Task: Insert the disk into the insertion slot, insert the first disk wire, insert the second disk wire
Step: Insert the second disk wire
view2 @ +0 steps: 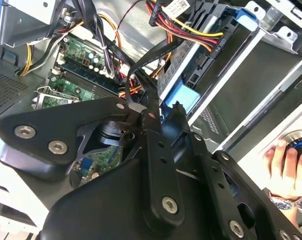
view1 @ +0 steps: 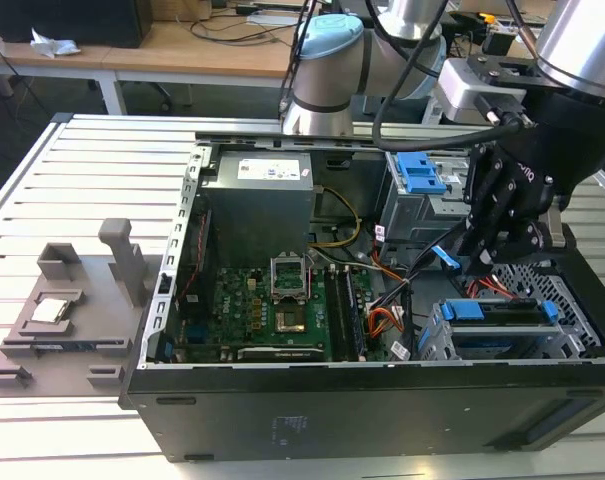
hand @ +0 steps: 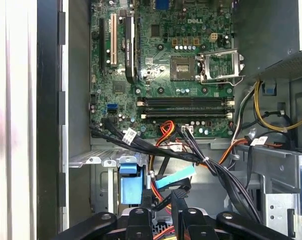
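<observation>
My tool (view2: 151, 114) is poised at a black disk wire (view2: 150, 55) over the open computer case (view1: 282, 420) on the worktop (view1: 42, 160). The disk (view1: 504, 325) already sits in the insertion slot (view1: 437, 340), just below. I judge the first wire's insertion in hand; it calls for lining the wire's end squarely with the disk.

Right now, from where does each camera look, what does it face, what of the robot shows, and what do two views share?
Exterior view: off the arm, above the open computer case, looking down into it; the arm and gripper show at the exterior view's right.
First wrist view: on the wrist, facing the motherboard; the gripper is in the foreground.
Second wrist view: on the wrist, looking past the gripper at cables.
Shared: both wrist views see the motherboard.
</observation>
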You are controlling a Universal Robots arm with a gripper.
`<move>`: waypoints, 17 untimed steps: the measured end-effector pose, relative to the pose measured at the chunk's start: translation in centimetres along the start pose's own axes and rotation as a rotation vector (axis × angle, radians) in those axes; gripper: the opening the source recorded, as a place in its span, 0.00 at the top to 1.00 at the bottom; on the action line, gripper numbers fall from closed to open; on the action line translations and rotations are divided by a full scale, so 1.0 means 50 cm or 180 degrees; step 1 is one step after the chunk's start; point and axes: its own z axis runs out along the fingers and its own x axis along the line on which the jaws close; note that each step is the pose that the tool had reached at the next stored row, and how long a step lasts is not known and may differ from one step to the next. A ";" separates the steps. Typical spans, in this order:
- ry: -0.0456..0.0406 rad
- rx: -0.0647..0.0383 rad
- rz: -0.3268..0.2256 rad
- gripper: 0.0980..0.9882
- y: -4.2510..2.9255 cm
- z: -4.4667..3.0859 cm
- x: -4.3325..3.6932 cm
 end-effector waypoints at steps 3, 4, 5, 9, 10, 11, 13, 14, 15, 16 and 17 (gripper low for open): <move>0.0002 0.0000 0.0002 0.77 0.003 0.002 -0.001; 0.0003 0.0000 0.0002 0.77 0.006 0.001 -0.001; 0.0002 0.0000 -0.0002 0.77 0.011 0.000 -0.001; -0.0009 0.0000 -0.0044 0.77 0.031 -0.001 0.000; -0.0009 0.0000 -0.0056 0.77 0.033 -0.001 0.000; -0.0009 0.0000 -0.0070 0.77 0.035 0.000 0.000; -0.0003 0.0001 -0.0174 0.77 0.038 0.002 0.000; 0.0001 0.0001 -0.0251 0.77 0.039 0.004 0.000; 0.0004 0.0002 -0.0355 0.77 0.039 0.005 0.000; 0.0009 0.0003 -0.0464 0.77 0.039 0.007 0.000; 0.0011 0.0003 -0.0498 0.77 0.039 0.008 -0.001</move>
